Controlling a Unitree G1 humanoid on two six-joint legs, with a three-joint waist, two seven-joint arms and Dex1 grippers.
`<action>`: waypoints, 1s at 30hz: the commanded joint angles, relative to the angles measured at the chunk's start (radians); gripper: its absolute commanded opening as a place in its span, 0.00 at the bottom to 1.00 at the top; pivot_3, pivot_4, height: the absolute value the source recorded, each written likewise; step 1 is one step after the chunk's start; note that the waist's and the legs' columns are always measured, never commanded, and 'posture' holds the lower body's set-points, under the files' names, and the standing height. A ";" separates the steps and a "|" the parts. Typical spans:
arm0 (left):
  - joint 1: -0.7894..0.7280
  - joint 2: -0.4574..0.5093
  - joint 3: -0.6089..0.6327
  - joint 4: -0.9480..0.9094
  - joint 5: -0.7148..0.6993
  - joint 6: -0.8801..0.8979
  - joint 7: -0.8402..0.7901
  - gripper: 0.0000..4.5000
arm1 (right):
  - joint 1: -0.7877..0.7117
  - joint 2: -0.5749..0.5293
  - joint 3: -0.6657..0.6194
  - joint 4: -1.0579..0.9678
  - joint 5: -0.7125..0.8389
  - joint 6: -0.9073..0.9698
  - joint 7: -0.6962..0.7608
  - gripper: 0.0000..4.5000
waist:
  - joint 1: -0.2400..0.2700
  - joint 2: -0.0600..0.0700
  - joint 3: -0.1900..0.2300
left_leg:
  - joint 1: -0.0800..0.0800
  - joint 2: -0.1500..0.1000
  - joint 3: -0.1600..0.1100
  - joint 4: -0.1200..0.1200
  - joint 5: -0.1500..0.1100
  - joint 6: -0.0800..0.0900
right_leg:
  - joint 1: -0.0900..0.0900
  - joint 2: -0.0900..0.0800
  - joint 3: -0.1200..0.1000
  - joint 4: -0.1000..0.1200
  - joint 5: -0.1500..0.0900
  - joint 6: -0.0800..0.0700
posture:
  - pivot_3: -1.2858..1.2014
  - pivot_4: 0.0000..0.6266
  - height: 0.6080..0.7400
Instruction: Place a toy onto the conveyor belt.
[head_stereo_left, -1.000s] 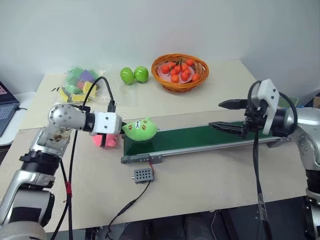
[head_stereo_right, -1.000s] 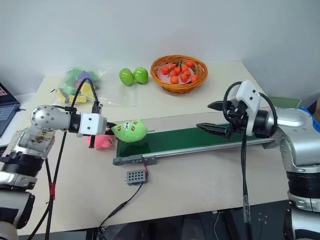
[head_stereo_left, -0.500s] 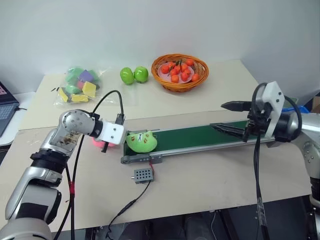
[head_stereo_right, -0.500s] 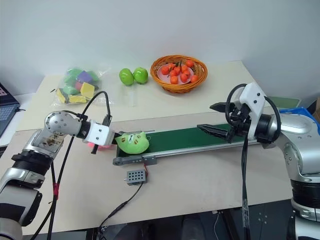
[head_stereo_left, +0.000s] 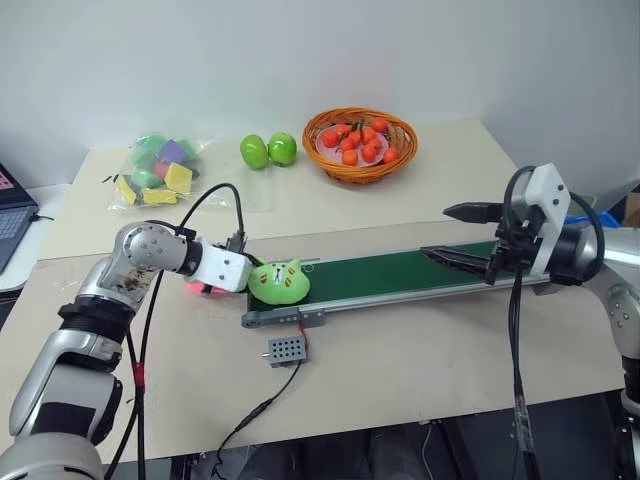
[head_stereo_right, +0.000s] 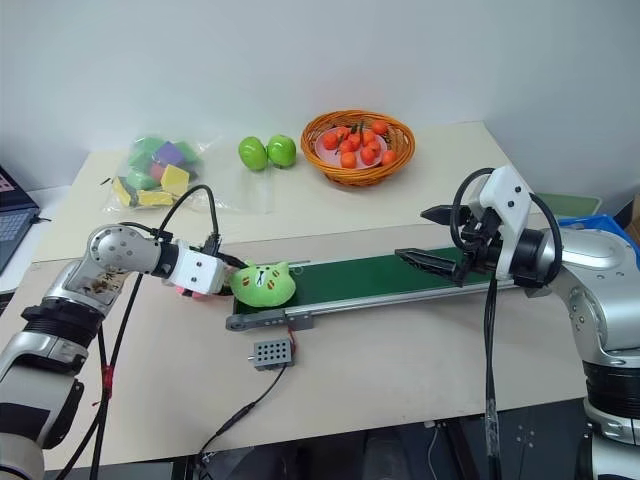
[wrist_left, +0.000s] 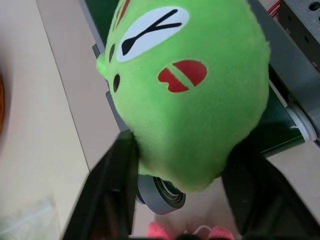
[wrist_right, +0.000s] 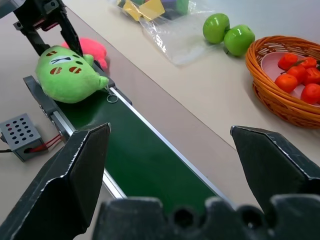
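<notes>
The left end effector (wrist_left: 175, 200) has its fingers spread on either side of the one toy (head_stereo_right: 264, 284), which sits on the near end of the conveyor belt (head_stereo_right: 380, 277). The right end effector (head_stereo_right: 425, 235) hangs wide, empty. Two green apples (head_stereo_right: 267, 152), one basket (head_stereo_right: 358, 144) on the worktop (head_stereo_right: 400, 370)

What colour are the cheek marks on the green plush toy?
Red, on the toy; clearest in the left wrist view.

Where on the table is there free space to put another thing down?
Bare table in front of the belt, right of the grey box; also between the belt and basket. Crowded at the belt's left end: toy, left gripper, pink plush.
</notes>
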 joint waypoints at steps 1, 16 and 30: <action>-0.013 0.004 0.037 -0.055 -0.051 0.061 -0.007 0.87 | -0.024 -0.022 -0.024 -0.006 0.011 -0.011 0.006 1.00 | 0.000 0.000 0.000 | 0.000 0.000 0.000 0.000 0.000 0.000 | 0.000 0.000 0.000 0.000 0.000 0.000 | 0.52 0.24 1.00; -0.008 0.076 0.233 -0.478 -0.501 1.018 -0.070 0.99 | -0.025 -0.074 -0.029 0.030 0.008 -0.016 0.057 1.00 | -0.005 0.000 0.000 | -0.001 0.000 0.000 0.002 0.000 0.001 | -0.001 0.000 0.000 0.001 0.000 0.000 | 0.52 0.24 1.00; 0.068 0.096 0.394 -0.760 -0.712 1.329 0.140 0.99 | -0.092 -0.080 0.041 0.062 0.000 -0.002 0.099 1.00 | -0.001 -0.001 0.001 | 0.003 0.001 0.001 0.001 0.000 -0.001 | 0.002 0.000 0.001 0.001 0.000 0.000 | 0.52 0.24 1.00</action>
